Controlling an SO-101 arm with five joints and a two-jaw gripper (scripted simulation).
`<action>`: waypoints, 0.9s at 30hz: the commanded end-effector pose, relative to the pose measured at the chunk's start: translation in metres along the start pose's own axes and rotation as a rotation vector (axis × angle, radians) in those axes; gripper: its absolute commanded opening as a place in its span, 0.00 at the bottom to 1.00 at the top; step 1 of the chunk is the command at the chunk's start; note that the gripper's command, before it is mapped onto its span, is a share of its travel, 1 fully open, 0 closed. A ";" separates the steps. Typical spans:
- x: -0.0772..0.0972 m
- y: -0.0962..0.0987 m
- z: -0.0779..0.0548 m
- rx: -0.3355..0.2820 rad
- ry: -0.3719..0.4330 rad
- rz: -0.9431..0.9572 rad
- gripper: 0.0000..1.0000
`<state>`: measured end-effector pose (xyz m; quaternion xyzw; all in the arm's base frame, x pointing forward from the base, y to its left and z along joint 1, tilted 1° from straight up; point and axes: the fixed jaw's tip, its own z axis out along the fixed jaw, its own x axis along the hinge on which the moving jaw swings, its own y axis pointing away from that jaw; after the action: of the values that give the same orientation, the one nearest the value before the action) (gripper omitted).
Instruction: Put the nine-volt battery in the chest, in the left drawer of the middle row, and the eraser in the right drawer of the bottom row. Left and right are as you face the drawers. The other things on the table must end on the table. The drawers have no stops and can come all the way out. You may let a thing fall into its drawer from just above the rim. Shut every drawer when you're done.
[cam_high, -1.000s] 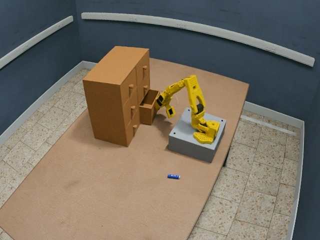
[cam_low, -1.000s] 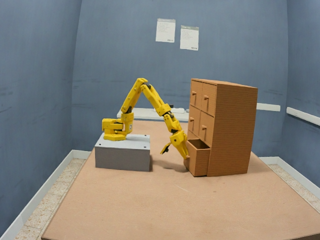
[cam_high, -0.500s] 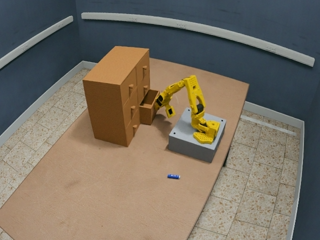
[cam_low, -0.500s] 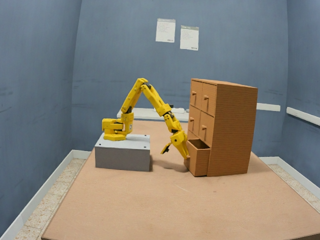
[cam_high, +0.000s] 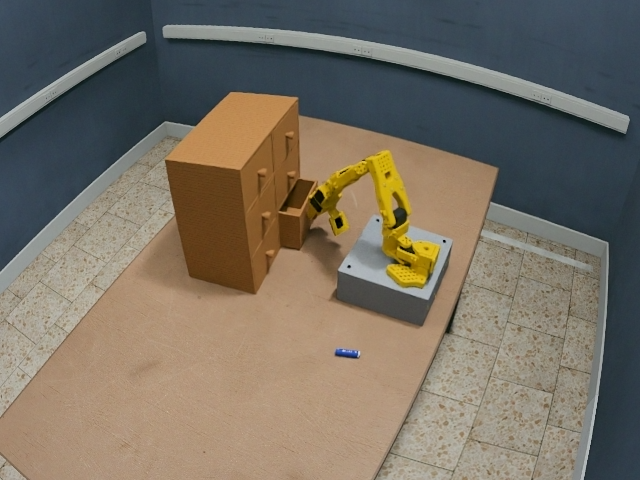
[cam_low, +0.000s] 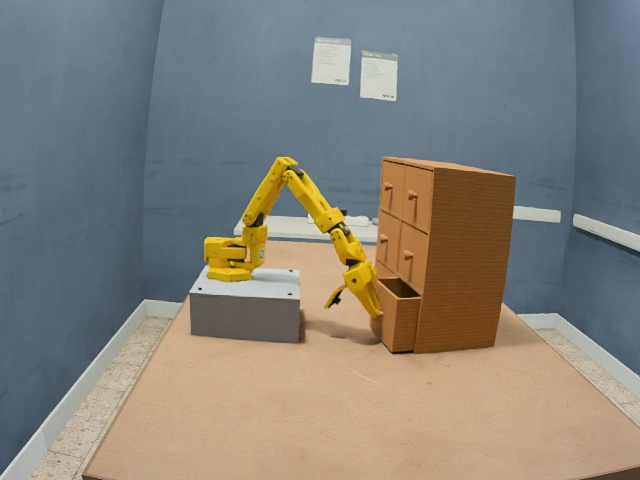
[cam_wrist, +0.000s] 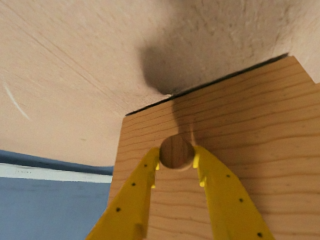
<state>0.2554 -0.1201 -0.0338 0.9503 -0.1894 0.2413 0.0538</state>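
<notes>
The gripper (cam_wrist: 176, 170) pinches the round knob (cam_wrist: 176, 152) of the open bottom drawer (cam_low: 397, 315) in the chest (cam_high: 227, 139). A small blue battery (cam_high: 346, 353) lies far off on the table (cam_high: 206, 387).

The yellow arm (cam_low: 305, 193) rises from its shoulder, folds sharply at the elbow high up, and slopes down with the wrist pitched toward the table. The gripper (cam_wrist: 176, 165) points forward and down, its 2 fingers closed on the round knob (cam_wrist: 176, 152), 1 on each side, touching it. In the exterior view the gripper's tips (cam_low: 375, 312) are low and hard to separate, so their exact contact there is probably hidden.
</notes>
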 end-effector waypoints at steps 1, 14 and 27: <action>0.006 -0.008 0.003 0.016 0.015 -0.020 0.00; 0.010 -0.010 0.006 0.020 0.015 -0.027 0.00; 0.015 -0.014 0.008 0.025 0.015 -0.035 0.00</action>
<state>0.2688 -0.1181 -0.0327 0.9516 -0.1777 0.2453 0.0512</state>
